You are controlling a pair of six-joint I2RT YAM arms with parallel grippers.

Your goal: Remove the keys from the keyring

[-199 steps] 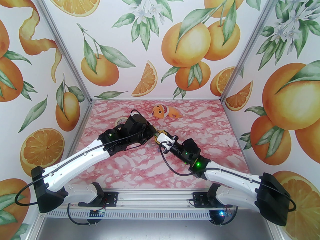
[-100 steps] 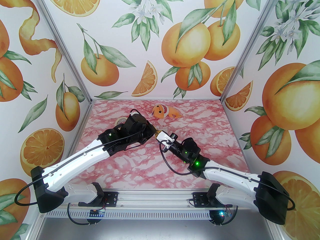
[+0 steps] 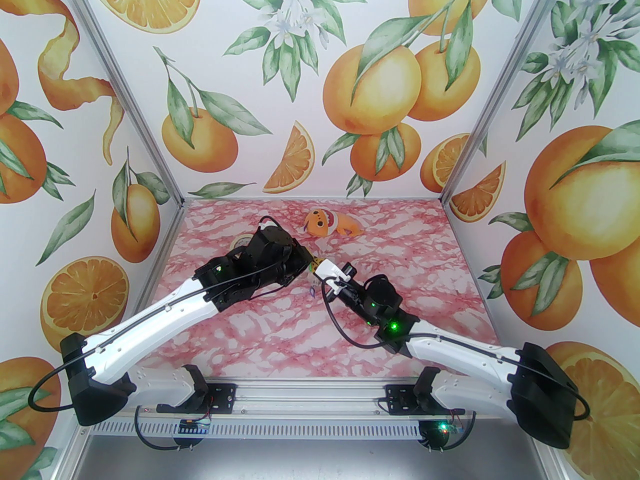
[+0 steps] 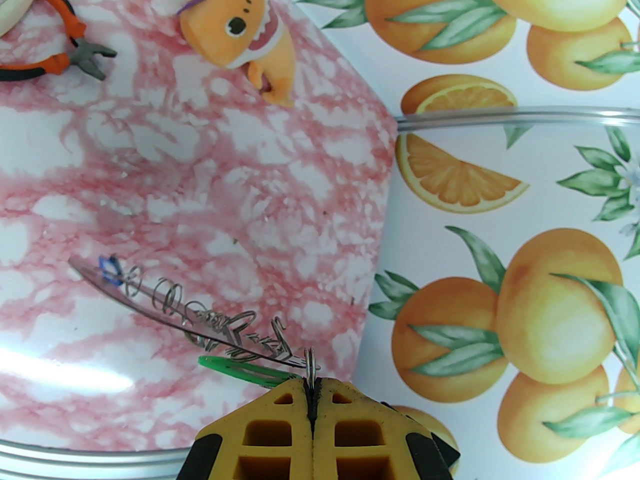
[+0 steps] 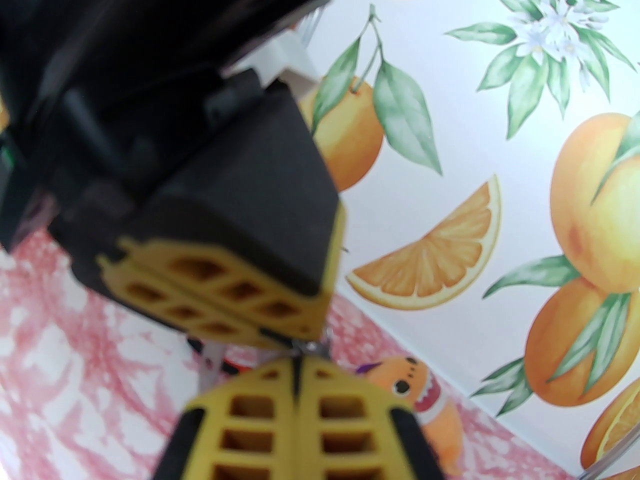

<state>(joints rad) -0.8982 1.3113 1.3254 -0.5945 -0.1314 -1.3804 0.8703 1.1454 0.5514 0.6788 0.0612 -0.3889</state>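
Left gripper (image 4: 311, 385): its yellow fingers are pressing together on a small metal ring (image 4: 311, 363) at one end of the keyring, holding it up over the middle of the table (image 3: 280, 338).
Right gripper (image 5: 298, 368): its fingers are lying together, tip to tip with the left gripper at that same ring; whether they are catching any metal cannot be told.
Keyring (image 4: 175, 313): it is showing edge-on as a dark bar, slanting away from the grip with its row of rings along it.
Green key tag (image 4: 235, 369): it is hanging just beside the pinched ring, apparently attached.
Blue key tag (image 4: 107, 267): it is sitting at the far end of the keyring.
Done: nothing is looking freed yet.
Left: both tags are waiting to come off, probably the green one first.
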